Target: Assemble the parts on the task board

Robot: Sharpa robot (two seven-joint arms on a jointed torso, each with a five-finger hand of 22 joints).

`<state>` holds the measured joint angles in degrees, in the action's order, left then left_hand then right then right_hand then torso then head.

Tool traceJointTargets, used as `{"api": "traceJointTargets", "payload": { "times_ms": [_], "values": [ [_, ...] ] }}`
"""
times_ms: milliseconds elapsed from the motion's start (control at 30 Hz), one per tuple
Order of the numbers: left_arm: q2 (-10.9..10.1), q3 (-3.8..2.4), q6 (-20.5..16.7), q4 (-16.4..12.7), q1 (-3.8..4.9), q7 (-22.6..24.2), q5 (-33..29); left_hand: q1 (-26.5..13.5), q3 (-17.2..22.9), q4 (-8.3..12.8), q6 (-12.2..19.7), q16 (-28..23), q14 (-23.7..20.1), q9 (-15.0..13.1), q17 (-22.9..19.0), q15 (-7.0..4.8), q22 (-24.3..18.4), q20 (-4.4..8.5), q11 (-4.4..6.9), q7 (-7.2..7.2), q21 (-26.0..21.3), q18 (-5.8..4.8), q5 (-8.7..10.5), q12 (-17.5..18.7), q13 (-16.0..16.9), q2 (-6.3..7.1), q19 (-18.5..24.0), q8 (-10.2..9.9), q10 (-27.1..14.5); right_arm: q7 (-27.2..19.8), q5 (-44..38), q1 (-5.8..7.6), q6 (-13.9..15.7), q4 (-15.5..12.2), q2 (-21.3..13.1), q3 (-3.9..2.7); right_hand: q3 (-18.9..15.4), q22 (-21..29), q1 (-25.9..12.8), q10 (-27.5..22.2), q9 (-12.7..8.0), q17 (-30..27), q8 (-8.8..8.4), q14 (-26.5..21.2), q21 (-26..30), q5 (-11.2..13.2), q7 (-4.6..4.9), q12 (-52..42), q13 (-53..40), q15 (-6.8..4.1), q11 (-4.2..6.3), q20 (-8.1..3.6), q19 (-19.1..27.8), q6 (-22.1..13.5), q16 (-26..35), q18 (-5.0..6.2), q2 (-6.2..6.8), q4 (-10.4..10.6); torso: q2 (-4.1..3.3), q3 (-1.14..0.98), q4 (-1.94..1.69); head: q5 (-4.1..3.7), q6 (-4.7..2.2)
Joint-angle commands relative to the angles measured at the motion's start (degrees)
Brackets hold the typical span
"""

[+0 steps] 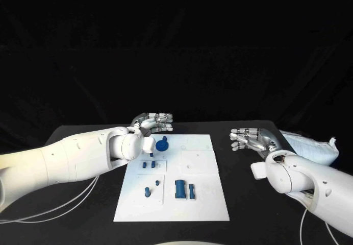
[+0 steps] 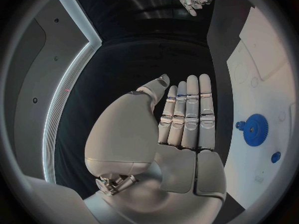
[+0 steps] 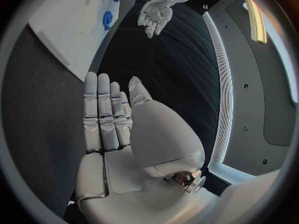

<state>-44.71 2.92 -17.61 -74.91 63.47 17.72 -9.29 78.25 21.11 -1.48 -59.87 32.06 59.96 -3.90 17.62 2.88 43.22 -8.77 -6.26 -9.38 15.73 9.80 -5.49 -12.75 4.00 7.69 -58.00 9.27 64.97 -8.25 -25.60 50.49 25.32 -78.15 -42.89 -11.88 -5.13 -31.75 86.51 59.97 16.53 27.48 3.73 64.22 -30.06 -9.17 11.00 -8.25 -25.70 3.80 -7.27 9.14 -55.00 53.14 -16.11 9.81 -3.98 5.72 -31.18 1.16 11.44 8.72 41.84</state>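
The white task board (image 1: pixel 200 164) lies in the middle of the black table. A blue gear (image 1: pixel 161 146) stands near its far left corner. Two small blue pieces (image 1: pixel 149 165) sit below the gear. A bigger blue block (image 1: pixel 179 189), a slim bar (image 1: pixel 192 191) and a small peg (image 1: pixel 147 192) lie nearer the front. My left hand (image 1: pixel 153 122) hovers beyond the board's far left corner, fingers straight and holding nothing (image 2: pixel 187 117). My right hand (image 1: pixel 250 138) hovers off the board's right edge, also flat and holding nothing (image 3: pixel 109 117). The left wrist view shows the gear (image 2: pixel 254 130) and board (image 2: pixel 261 59).
A crumpled white cover (image 1: pixel 314 145) lies at the table's right side behind my right arm. Thin cables (image 1: pixel 73 204) trail under my left arm at the front left. Black table shows on both sides of the board.
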Motion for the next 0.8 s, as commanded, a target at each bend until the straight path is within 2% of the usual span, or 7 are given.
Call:
{"api": "traceJointTargets", "payload": {
  "times_ms": [33,333,367,500,700,733,800],
  "values": [
    [0.46,-0.01,-0.82,1.27,-0.41,3.84,-2.52,0.83,0.26,-0.68,0.56,-7.68,-0.63,0.15,-3.08,1.64,-4.19,-1.32,-0.69,-0.57,-4.38,0.40,-0.03,2.57,-0.33,-0.17,2.37,-1.04,-0.54,-8.63,7.04,0.19,-4.85,2.39,1.11,0.01,1.61,4.69,0.60,0.79,-2.77,-6.04,-0.28,-0.87,5.85,0.85,0.18,2.86,7.44,0.65,-0.97,1.56,-0.08,0.29,6.43,0.45,0.24,-0.69,0.88,-0.07,0.30,0.65,-1.46],
    [0.61,-0.12,-0.11,1.74,-0.76,6.99,-3.16,1.73,-0.23,-0.86,1.97,-19.70,-2.97,0.13,-8.90,4.80,-14.49,-5.68,-2.40,-0.57,-12.15,0.83,-0.09,7.54,-0.40,-0.42,11.26,-3.66,-2.36,-11.38,10.04,1.56,-8.89,6.06,2.86,0.00,4.72,11.62,-1.63,2.01,-8.17,-15.80,-0.17,0.17,13.77,1.94,-0.03,4.38,18.57,2.28,-1.05,2.41,-2.66,1.41,12.49,0.68,0.32,-5.03,0.19,-0.42,0.10,0.50,-2.27],
    [0.42,-0.05,-0.41,1.76,-0.76,3.57,-1.96,-22.57,-6.34,1.48,19.26,-23.26,-20.23,3.90,-11.43,2.51,-22.97,-1.19,0.17,2.24,-15.73,-2.94,5.49,12.75,-4.00,-2.56,25.26,-5.11,-21.12,-7.65,7.13,1.37,-4.73,5.78,2.65,0.02,5.13,17.51,-26.80,-16.85,-10.55,-19.08,-3.73,-19.15,18.49,3.97,-3.38,8.25,20.46,0.22,1.50,-1.15,14.84,-15.17,16.11,-2.97,3.98,-5.72,0.42,-0.17,0.18,0.69,-1.97],
    [0.40,-0.18,-1.53,1.04,-0.87,3.94,-1.47,-28.74,-8.17,1.48,24.03,-24.52,-24.68,3.90,-12.29,1.90,-25.59,-0.16,0.87,3.14,-15.73,-2.94,5.49,12.75,-4.00,-3.22,29.09,-9.27,-26.23,-8.32,8.02,1.77,-3.60,4.94,2.43,0.59,5.13,19.47,-34.31,-21.71,-11.50,-20.49,-3.73,-24.43,20.15,4.66,-4.23,8.25,21.52,-3.80,2.15,-2.04,19.27,-19.46,16.11,-2.97,3.98,-5.72,0.40,-0.22,-0.39,0.23,-2.24],
    [0.32,-0.79,-7.13,-2.57,-1.41,5.76,0.94,-39.43,-10.97,1.48,31.77,-26.15,-32.28,3.90,-13.44,-2.88,-29.39,1.78,2.01,4.51,-15.73,-4.20,5.49,12.75,-4.00,-7.69,35.33,-9.27,-34.57,-11.63,12.42,3.75,2.01,0.74,1.37,3.42,5.13,22.13,-45.57,-29.98,-16.53,-22.01,-3.73,-33.03,22.30,9.17,-5.68,8.25,25.70,-3.80,3.26,-3.59,27.00,-26.73,16.11,-4.01,3.98,-5.72,0.30,-0.46,-3.20,-2.04,-3.57],
    [0.30,-0.94,-8.45,-3.42,-1.54,6.19,1.51,-40.93,-11.36,1.48,32.84,-26.37,-33.37,3.90,-13.60,-2.88,-29.93,2.06,2.19,4.70,-15.73,-4.21,5.49,12.75,-4.00,-7.69,36.19,-9.27,-35.75,-12.40,13.45,4.21,3.32,-0.24,1.13,4.08,5.13,22.52,-47.25,-31.22,-16.53,-22.23,-3.73,-34.32,22.61,9.17,-5.89,8.25,25.70,-3.80,7.27,-3.81,28.16,-27.82,16.11,-4.56,3.98,-5.72,0.28,-0.52,-3.85,-2.57,-3.88],
    [0.25,-1.26,-11.38,-5.30,-1.83,7.15,2.77,-43.85,-12.12,1.48,34.99,-26.83,-35.46,3.90,-17.62,-2.88,-30.97,2.57,6.26,5.07,-15.73,-4.70,5.49,12.75,-4.00,-7.69,37.91,-9.27,-38.04,-14.13,15.75,5.24,6.25,-2.42,0.57,5.55,5.13,23.26,-50.34,-33.47,-16.53,-22.65,-3.73,-36.69,23.21,9.17,-6.32,8.25,25.70,-3.80,7.27,-4.23,30.28,-29.83,16.11,-4.57,3.98,-5.72,0.22,-0.64,-5.32,-3.76,-4.57]
  ]
}}
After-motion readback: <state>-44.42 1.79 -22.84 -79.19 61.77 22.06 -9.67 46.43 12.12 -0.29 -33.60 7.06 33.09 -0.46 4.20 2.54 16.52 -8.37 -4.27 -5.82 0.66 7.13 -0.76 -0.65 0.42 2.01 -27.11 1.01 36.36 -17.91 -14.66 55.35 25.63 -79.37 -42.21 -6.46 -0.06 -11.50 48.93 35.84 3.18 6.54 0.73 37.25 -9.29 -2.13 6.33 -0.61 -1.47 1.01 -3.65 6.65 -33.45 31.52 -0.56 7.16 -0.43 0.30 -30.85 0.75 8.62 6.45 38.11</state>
